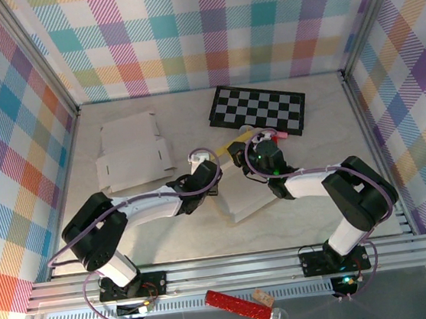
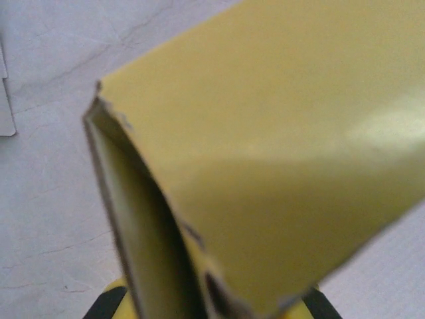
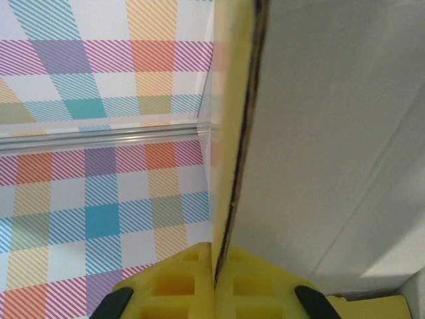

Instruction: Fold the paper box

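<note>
Centre of worktop [image 1: 168,234], box [image 1: 250,200] held two-handed: left hand [image 2: 212,307] clamped on its yellow flap [image 2: 279,133], right hand [image 3: 216,269] pinching a panel edge [image 3: 244,126]; opposed pulls could tear or mis-crease the card, or a flap could slip free

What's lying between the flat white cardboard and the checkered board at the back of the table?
Nothing: in the overhead view, the table between the flat white cardboard and the checkered board is bare.
</note>
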